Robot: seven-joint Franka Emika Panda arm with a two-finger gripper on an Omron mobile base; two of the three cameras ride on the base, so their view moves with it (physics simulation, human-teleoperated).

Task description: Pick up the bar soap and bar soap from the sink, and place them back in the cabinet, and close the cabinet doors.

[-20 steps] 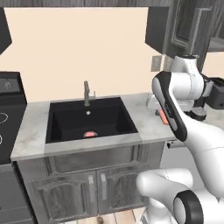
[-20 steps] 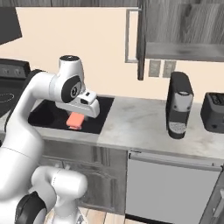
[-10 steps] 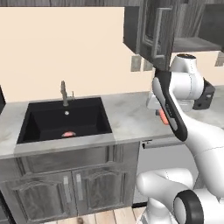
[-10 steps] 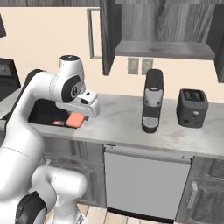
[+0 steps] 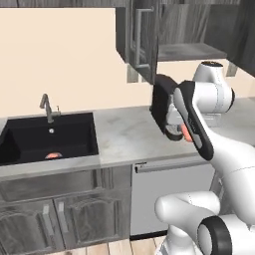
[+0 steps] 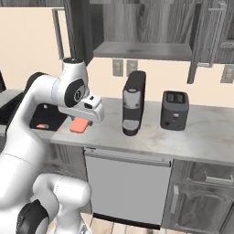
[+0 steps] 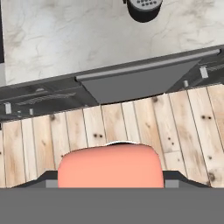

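Pinching one bar soap (image 6: 79,124) above the bench (image 6: 183,137) edge, the gripper (image 7: 109,175) sits beside the coffee machine (image 6: 133,109), second bar soap (image 5: 53,155) far off in the sink (image 5: 30,144).

sink (image 5: 47,137) set into the tabletop (image 5: 129,137) at left, one bar soap (image 5: 53,156) lying in it near the front wall. coffee machine (image 6: 134,109) on the tabletop right of the sink, toaster (image 6: 174,109) further right. open cabinet (image 6: 146,32) above both. second bar soap (image 6: 79,124) held between the jaws over the tabletop edge, between sink and coffee machine.
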